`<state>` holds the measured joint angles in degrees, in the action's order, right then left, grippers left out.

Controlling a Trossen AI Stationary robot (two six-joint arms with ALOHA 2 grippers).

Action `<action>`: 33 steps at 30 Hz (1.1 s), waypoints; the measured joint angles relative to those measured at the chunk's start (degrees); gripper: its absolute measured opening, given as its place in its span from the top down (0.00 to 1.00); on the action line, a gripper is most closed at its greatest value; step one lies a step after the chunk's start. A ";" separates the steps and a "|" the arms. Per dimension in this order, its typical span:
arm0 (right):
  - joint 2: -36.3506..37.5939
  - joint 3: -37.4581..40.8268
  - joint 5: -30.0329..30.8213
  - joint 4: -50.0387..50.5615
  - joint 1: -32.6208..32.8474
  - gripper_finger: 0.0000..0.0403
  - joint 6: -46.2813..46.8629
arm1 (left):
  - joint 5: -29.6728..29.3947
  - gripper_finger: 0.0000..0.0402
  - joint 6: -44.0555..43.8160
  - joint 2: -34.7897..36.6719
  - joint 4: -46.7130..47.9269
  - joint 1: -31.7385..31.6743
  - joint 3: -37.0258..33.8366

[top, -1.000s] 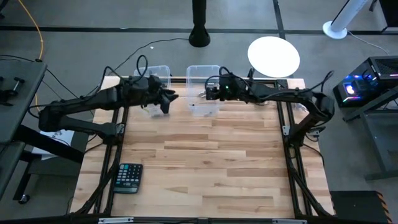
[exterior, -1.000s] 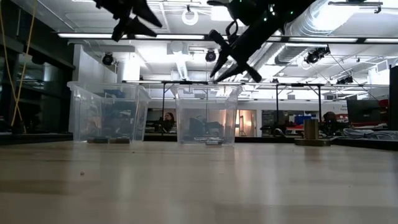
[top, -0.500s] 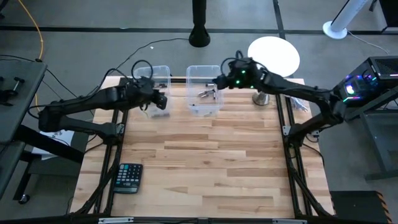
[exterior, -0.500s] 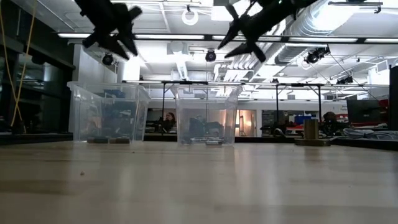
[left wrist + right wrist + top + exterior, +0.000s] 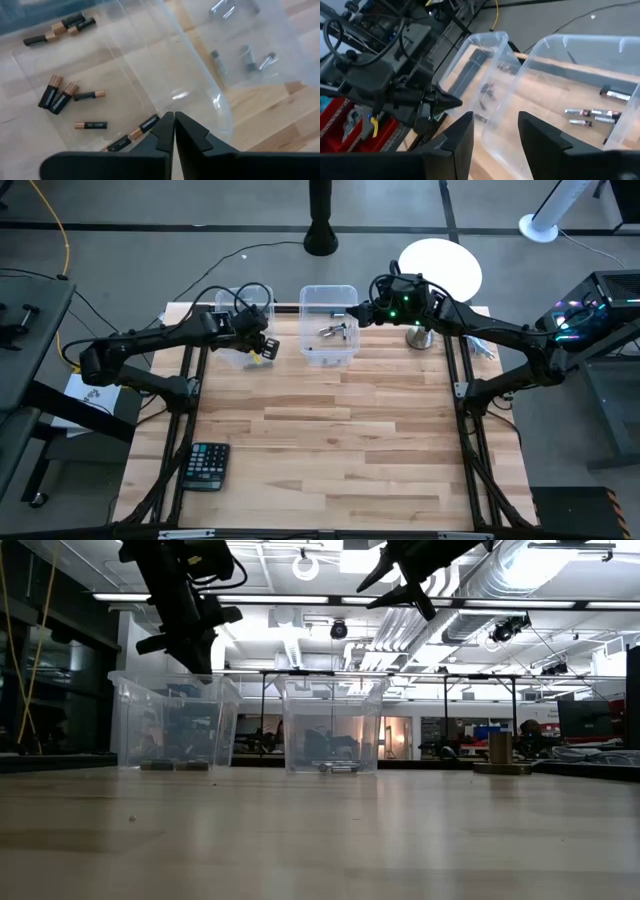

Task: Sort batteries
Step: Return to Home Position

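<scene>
Two clear bins stand at the table's far edge. The left bin (image 5: 243, 330) holds dark batteries with copper ends (image 5: 60, 95) lying on its floor. The right bin (image 5: 328, 326) holds silvery batteries (image 5: 590, 116), also lying flat. My left gripper (image 5: 174, 116) hangs shut and empty over the left bin's near right corner, pointing steeply down. It shows in the high view as my left gripper (image 5: 262, 348). My right gripper (image 5: 495, 125) is open and empty, high above the right bin's far right corner (image 5: 362, 313).
A black calculator (image 5: 207, 465) lies near the table's front left. A round metal bell-shaped object (image 5: 419, 338) stands right of the right bin. The wide middle of the wooden table (image 5: 330, 430) is bare.
My left gripper has sunk toward the left bin, tipped its fingers steeply downward and shut on nothing. My right gripper has risen from over the right bin and drawn back toward the table's right.
</scene>
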<state>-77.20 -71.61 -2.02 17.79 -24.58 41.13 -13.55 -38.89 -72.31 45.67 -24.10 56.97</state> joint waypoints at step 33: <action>0.01 0.00 2.23 1.32 2.63 0.63 -0.23 | 7.28 1.00 -0.87 0.45 -0.04 6.29 0.00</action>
<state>-77.19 -71.61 0.21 19.11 -21.96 40.90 -6.27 -39.76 -71.86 45.63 -17.80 56.97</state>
